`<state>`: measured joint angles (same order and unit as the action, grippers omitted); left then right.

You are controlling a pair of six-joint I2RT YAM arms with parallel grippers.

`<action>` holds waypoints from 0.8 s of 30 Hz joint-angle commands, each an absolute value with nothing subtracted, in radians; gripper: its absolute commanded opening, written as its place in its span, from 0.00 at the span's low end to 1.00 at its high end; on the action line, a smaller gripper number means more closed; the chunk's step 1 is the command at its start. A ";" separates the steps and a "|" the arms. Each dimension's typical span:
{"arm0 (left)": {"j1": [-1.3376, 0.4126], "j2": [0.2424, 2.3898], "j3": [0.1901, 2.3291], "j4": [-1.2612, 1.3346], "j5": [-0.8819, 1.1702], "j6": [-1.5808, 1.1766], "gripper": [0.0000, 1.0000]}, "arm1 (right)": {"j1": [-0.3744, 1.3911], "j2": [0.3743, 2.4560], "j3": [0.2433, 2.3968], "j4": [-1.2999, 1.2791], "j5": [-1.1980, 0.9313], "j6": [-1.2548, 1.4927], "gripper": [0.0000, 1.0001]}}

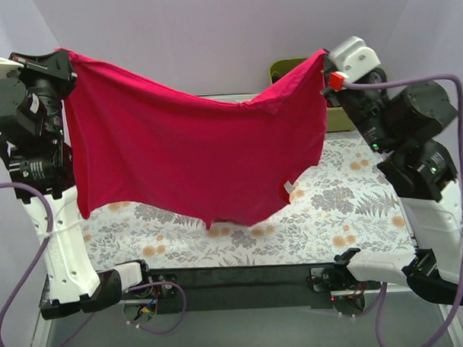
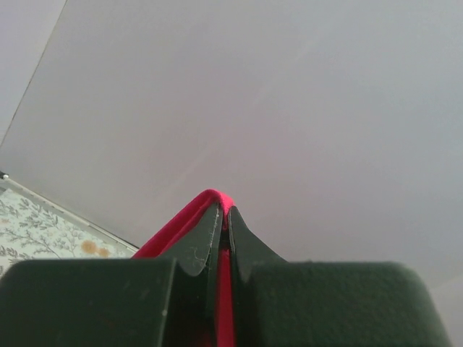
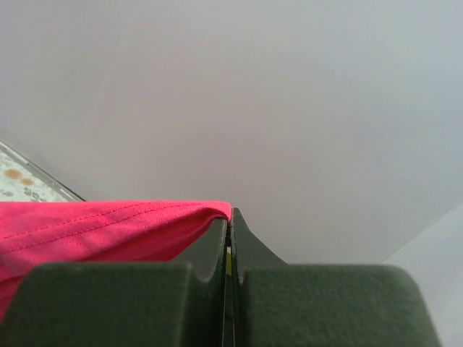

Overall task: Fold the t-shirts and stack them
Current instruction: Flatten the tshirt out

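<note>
The floral tabletop [image 1: 355,222] shows no folded pile on the part not hidden by cloth, so by my judgement this garment's folding has barely begun. It is lifted and spread, and every fold and the stacking are still to do.

The red t-shirt [image 1: 193,152] hangs in the air over the tabletop, strung from the left fingers to the right fingers. Its top edge sags in the middle, and its lower hem dips lowest near the centre, apparently clear of the surface. It is plain crimson, creased in soft diagonal folds.

A green bin [image 1: 285,67] peeks over it at the far right corner. The left fingers [image 2: 210,238] are pressed together, pinching one upper corner of the shirt. The right fingers [image 3: 242,238] pinch the other. A small white label [image 1: 288,189] shows near the lower right hem.
</note>
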<state>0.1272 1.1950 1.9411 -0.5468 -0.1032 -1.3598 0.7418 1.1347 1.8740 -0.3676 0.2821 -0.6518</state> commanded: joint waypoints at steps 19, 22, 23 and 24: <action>0.129 1.720 2.289 -0.359 0.055 -1.442 0.00 | 0.546 1.601 2.146 0.141 0.219 -0.818 0.01; 0.127 1.717 2.309 -0.292 0.104 -1.470 0.00 | 0.546 1.594 2.162 0.166 0.181 -0.845 0.01; 0.127 1.694 2.301 -0.281 0.107 -1.460 0.00 | 0.546 1.582 2.145 0.172 0.179 -0.874 0.01; 0.127 1.680 2.287 -0.270 0.109 -1.453 0.00 | 0.545 1.550 2.117 0.182 0.183 -0.896 0.01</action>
<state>0.1272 1.7748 2.2440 -0.3870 0.0502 -1.4338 0.5472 1.6409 2.0853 0.0090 0.2077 -0.8276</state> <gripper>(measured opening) 0.049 0.021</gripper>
